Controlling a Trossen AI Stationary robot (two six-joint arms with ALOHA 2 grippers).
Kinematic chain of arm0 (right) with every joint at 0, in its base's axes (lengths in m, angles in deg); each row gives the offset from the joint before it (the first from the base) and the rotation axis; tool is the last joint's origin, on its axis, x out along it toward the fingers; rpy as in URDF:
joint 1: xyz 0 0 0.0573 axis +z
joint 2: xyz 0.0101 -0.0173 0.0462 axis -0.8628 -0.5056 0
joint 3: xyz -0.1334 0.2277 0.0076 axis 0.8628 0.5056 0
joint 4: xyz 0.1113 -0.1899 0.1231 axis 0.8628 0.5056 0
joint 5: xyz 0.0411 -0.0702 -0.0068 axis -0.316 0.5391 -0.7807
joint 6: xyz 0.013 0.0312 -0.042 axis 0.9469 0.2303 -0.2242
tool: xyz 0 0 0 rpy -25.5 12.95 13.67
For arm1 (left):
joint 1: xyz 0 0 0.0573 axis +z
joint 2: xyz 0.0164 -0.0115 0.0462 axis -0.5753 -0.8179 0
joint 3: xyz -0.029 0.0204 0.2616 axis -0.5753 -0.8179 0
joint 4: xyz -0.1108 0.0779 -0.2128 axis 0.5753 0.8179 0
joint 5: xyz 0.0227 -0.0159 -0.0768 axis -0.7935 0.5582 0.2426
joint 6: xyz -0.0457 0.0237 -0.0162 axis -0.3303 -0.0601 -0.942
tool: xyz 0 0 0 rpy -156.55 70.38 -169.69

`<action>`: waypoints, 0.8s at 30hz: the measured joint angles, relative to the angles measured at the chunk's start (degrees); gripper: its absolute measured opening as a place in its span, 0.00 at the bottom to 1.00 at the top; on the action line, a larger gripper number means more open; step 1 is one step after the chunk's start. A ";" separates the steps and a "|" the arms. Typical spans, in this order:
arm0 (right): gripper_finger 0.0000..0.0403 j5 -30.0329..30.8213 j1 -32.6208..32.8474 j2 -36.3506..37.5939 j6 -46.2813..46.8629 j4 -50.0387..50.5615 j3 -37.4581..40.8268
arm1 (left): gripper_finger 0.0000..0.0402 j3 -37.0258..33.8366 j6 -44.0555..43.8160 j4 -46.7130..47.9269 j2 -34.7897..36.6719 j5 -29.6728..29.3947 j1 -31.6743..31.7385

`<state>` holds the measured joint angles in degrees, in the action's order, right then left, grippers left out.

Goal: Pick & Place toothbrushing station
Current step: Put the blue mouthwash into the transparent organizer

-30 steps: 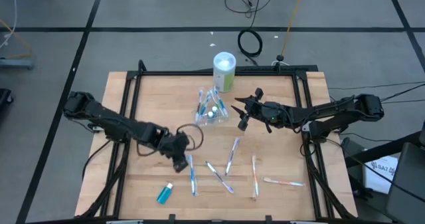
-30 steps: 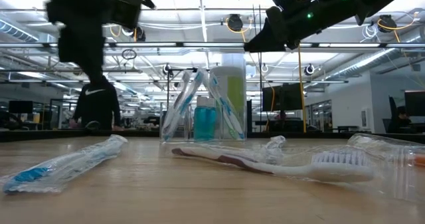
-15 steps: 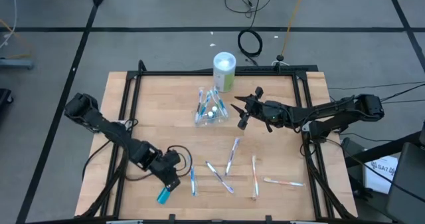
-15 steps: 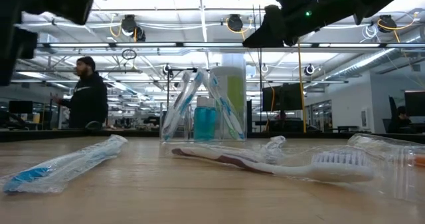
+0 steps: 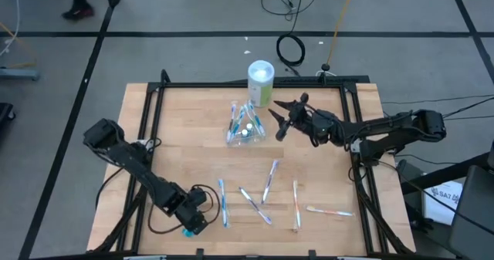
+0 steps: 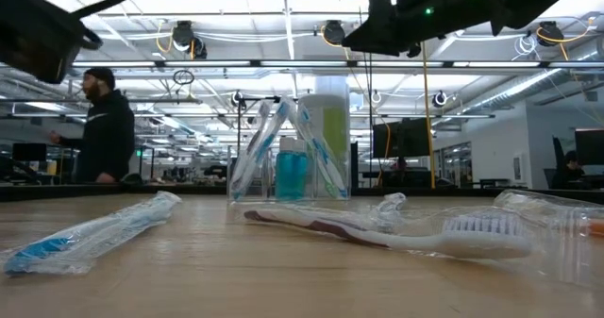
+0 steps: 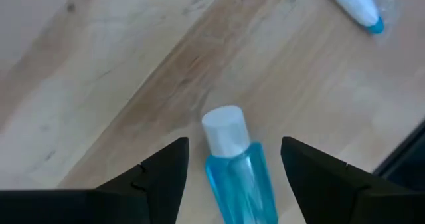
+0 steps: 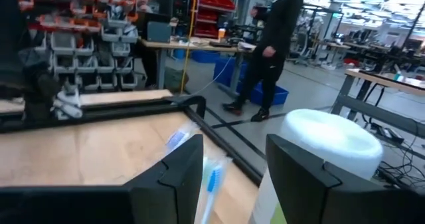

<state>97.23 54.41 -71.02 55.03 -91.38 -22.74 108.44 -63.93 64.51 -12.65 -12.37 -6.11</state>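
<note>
The left gripper (image 5: 191, 223) is down at the table's near-left edge, fingers spread wide on either side of a small blue tube (image 7: 234, 164), not gripping it. The tube lies flat, its white cap pointing away from the wrist, long axis in line with the fingers. The right gripper (image 5: 279, 121) hangs open beside the clear cup (image 5: 243, 129), which seems to hold several toothbrushes leaning upright. Other toothbrushes (image 5: 269, 181) lie scattered near the front.

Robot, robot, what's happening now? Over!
Left gripper open, straddling the blue tube lying on the table. Right gripper open, beside the cup. Nothing blocking.
</note>
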 joint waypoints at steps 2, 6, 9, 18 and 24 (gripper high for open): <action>0.39 0.02 -0.71 0.00 0.43 -0.77 -0.02 | 0.62 0.00 0.02 -0.47 -1.13 -0.03 -0.17; 0.39 0.01 -1.90 0.00 0.49 -0.90 -0.02 | 0.62 0.00 0.51 -0.68 -2.82 -0.01 -0.17; 0.39 0.00 -2.61 0.00 0.50 -0.93 -0.02 | 0.60 0.07 1.37 -0.94 -3.58 -0.02 -0.17; 0.39 0.02 -3.82 0.00 0.51 -1.10 -0.02 | 0.38 0.06 -0.69 -0.29 -3.92 0.29 0.71; 0.39 0.01 -3.82 0.00 0.53 -1.10 -0.02 | 0.28 0.00 -2.56 -0.27 -3.74 0.91 1.05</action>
<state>97.23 50.59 -71.02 55.56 -92.48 -22.75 108.44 -66.49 64.23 -16.39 -11.46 -5.07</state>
